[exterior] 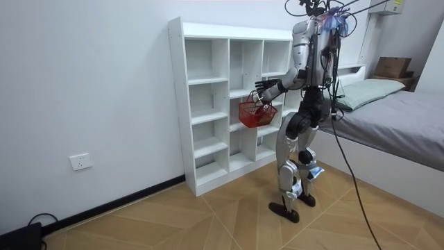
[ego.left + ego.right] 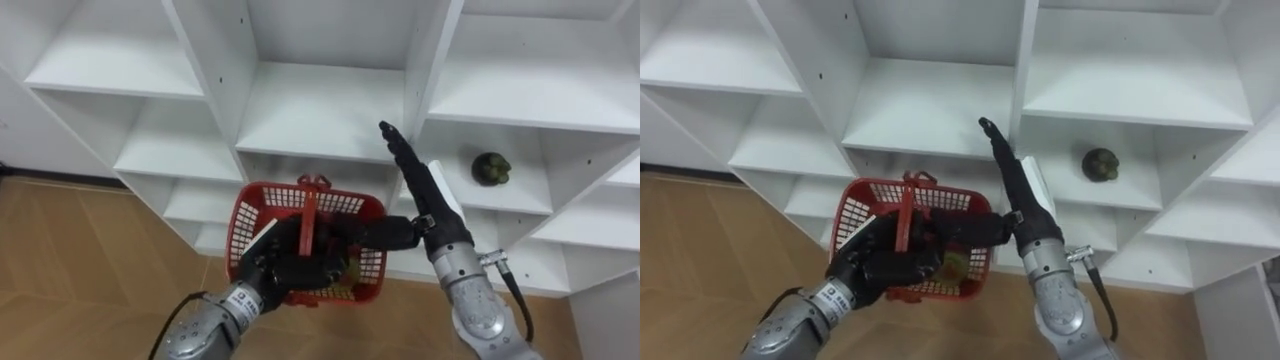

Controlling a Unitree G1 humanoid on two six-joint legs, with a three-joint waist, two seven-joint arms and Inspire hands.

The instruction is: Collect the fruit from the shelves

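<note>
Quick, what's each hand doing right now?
Left hand: closed round the handle of the red basket.
Right hand: open, fingers straight, holding nothing.

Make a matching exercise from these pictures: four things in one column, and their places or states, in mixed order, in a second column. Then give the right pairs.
Column one
1. red basket
2. dark green fruit
3. left hand
4. right hand

Column two
A. open, fingers straight and raised
B. lies on the white shelves, in the right-hand column
C. curled round the handle
D. held before the shelves, with a yellow-green fruit inside

Pairs: 1-D, 2-B, 3-C, 4-A
</note>
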